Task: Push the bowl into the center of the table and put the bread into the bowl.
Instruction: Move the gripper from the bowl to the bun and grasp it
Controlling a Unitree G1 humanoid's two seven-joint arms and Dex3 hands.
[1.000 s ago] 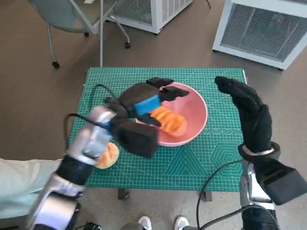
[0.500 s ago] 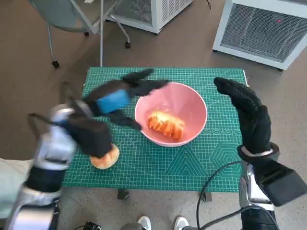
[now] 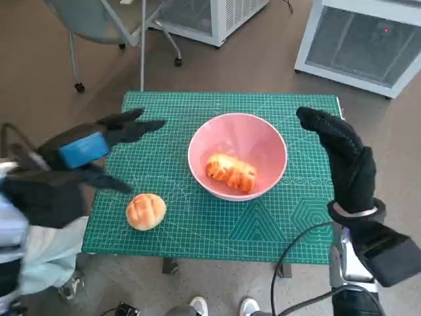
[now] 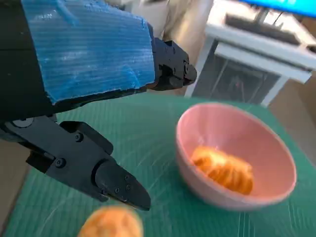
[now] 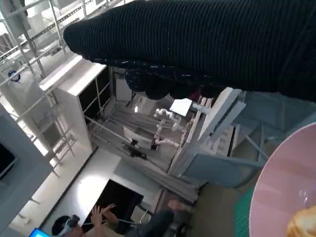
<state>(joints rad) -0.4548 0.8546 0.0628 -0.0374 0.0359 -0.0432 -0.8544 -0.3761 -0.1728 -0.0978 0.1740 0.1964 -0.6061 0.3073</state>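
Note:
A pink bowl point(image 3: 266, 141) stands near the middle of the green mat, and a long glazed bread point(image 3: 230, 172) lies inside it. The left wrist view shows the same bowl point(image 4: 266, 148) and bread point(image 4: 222, 169). A round bun point(image 3: 146, 211) lies on the mat near its front left corner, seen blurred in the left wrist view point(image 4: 111, 223). My left hand point(image 3: 85, 148) hovers over the mat's left edge, fingers spread, holding nothing. My right hand point(image 3: 342, 158) stands upright and flat beside the bowl's right side, apart from it, empty.
The green cutting mat point(image 3: 191, 125) covers the small table. A wheeled chair point(image 3: 99, 26) stands behind the table at the left, white cabinets point(image 3: 368, 39) at the back right. A person's feet point(image 3: 220, 306) show below the table's front edge. A person's raised hand point(image 5: 101, 215) shows in the right wrist view.
My left hand drew back leftward to the mat's left edge. The round bun came into full view. My right hand stayed put.

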